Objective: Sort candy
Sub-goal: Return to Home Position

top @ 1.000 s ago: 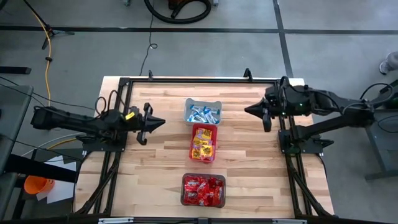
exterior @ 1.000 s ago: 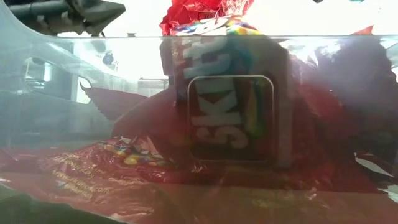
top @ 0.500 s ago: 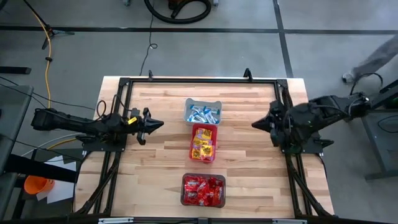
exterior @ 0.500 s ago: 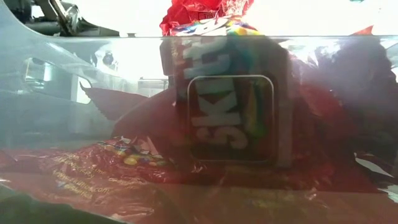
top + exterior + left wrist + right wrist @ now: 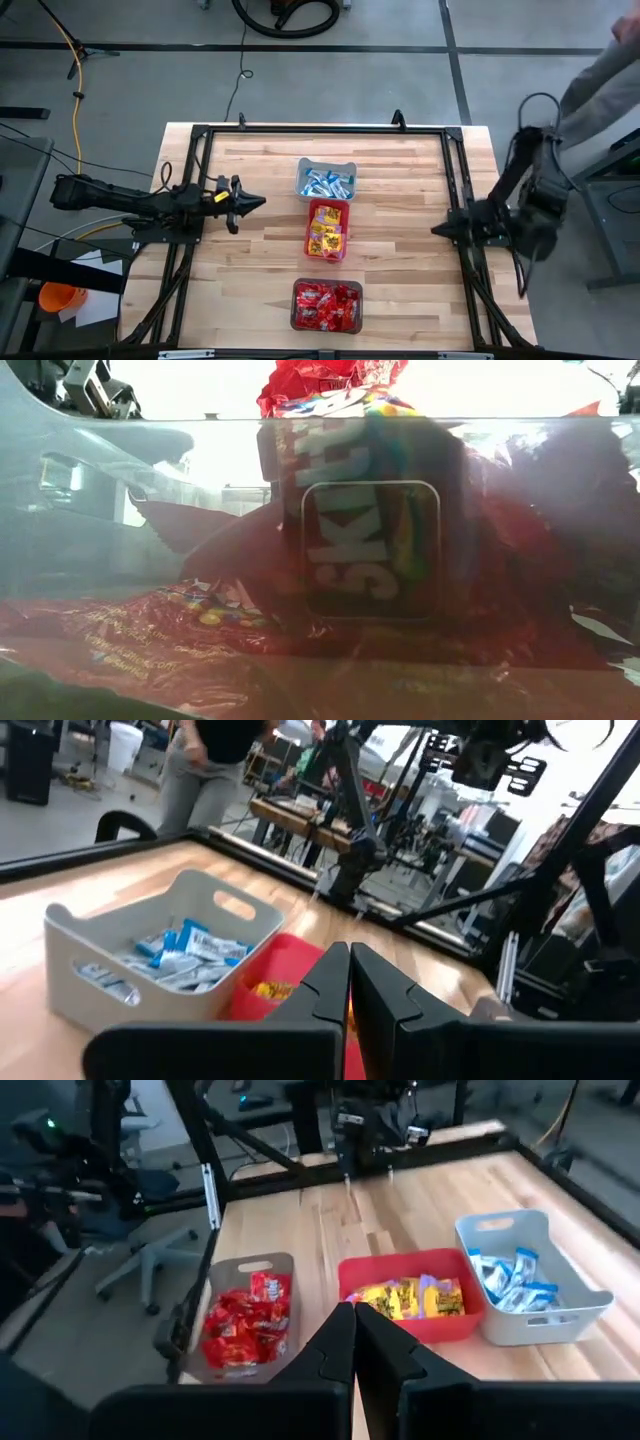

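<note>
Three bins stand in a row down the table's middle. The grey bin [image 5: 326, 180] holds blue-and-white candy [image 5: 190, 948]. The red bin [image 5: 328, 228] holds yellow candy [image 5: 412, 1297]. The dark bin [image 5: 327, 304] holds red candy [image 5: 244, 1320], which fills the low view as red packets [image 5: 360, 540]. My left gripper [image 5: 258, 200] is shut, pointing at the bins from the table's left, and holds nothing [image 5: 348, 970]. My right gripper [image 5: 438, 230] is shut and empty near the right rail, pointing toward the bins [image 5: 353, 1325].
Black frame rails [image 5: 190, 230] run along the table's left and right sides. A person [image 5: 600, 75] stands past the table's far right corner. Bare wood [image 5: 400, 290] lies between the bins and the right rail, and also on the left side [image 5: 250, 280].
My right arm has drawn back from beside the grey bin toward the table's right edge and nearer edge, folding up over the right rail, its fingers staying shut. A person has come further into view at the far right. The bins and candy have not moved.
</note>
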